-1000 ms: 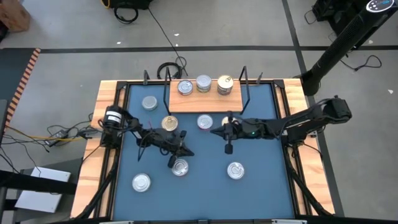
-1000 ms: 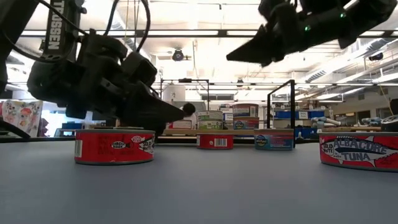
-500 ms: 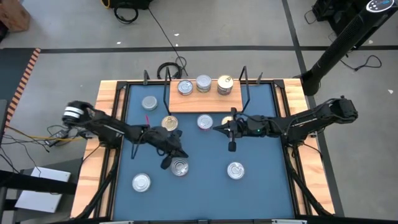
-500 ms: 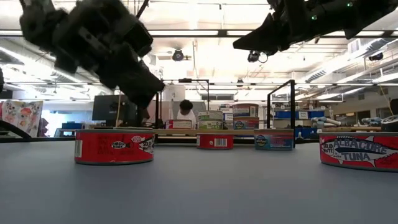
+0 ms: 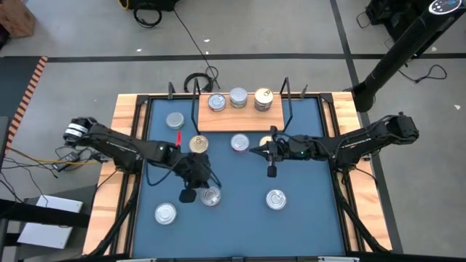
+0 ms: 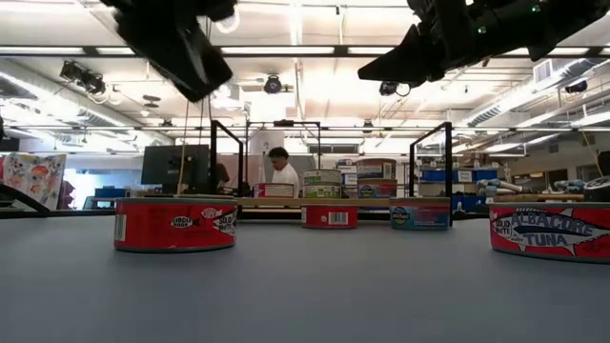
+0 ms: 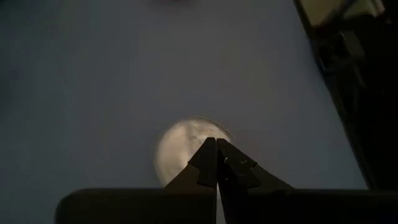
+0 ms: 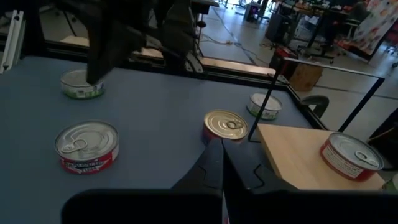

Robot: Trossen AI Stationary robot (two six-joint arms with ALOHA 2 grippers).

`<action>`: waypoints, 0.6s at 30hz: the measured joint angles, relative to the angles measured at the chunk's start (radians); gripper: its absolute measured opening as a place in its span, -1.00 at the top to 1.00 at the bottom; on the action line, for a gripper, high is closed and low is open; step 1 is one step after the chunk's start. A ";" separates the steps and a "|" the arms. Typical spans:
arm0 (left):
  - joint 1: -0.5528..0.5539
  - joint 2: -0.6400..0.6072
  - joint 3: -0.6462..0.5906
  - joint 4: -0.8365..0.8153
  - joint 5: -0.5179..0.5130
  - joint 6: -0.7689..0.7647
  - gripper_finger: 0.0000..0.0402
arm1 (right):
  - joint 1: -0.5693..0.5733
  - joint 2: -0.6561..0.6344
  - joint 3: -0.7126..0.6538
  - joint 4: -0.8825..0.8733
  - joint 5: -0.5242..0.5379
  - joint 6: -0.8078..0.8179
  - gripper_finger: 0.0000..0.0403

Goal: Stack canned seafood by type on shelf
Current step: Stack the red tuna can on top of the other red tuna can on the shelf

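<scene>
— What had changed from a second before?

— The left pincer [image 5: 188, 195] had swung off the silver tin [image 5: 211, 196] it had been over and hung just beside it, lifted higher, so the low view caught only its dark underside near the top. Its fingers [image 7: 211, 163] were pressed together, holding nothing. The right pincer [image 5: 270, 172] had barely shifted; it hovered mid-desk, fingers [image 8: 214, 163] likewise together and empty.

— And the shelf?

— The shelf [image 5: 233, 120] at the far edge of the desk [image 5: 240, 225] carried tins in three places in a row [image 5: 238, 98], the middle and right-hand places stacked. The others lay loose on the blue top: a gold tin [image 5: 198, 144] and two more just before the shelf, one far left [image 5: 175, 120], two near left [image 5: 165, 213], one near right [image 5: 275, 199].

— Anything in the way?

— The shelf's wire uprights [image 5: 287, 102] stood beside the right arm. A person [image 6: 279, 170] showed in the room behind.
</scene>
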State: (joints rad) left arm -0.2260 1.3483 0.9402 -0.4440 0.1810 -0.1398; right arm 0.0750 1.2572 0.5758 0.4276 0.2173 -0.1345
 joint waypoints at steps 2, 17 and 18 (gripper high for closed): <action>-0.036 0.000 0.017 -0.031 -0.001 0.000 0.97 | 0.000 0.000 0.000 -0.007 0.000 0.000 0.97; -0.258 0.068 0.022 -0.065 -0.205 0.028 0.60 | -0.001 0.000 0.000 -0.012 0.002 0.000 0.96; -0.268 0.091 0.022 -0.055 -0.216 0.042 0.58 | -0.001 0.000 0.000 -0.012 0.002 0.000 0.96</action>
State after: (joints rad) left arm -0.4936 1.4397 0.9623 -0.4991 -0.0348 -0.0977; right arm 0.0744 1.2575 0.5758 0.4160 0.2192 -0.1345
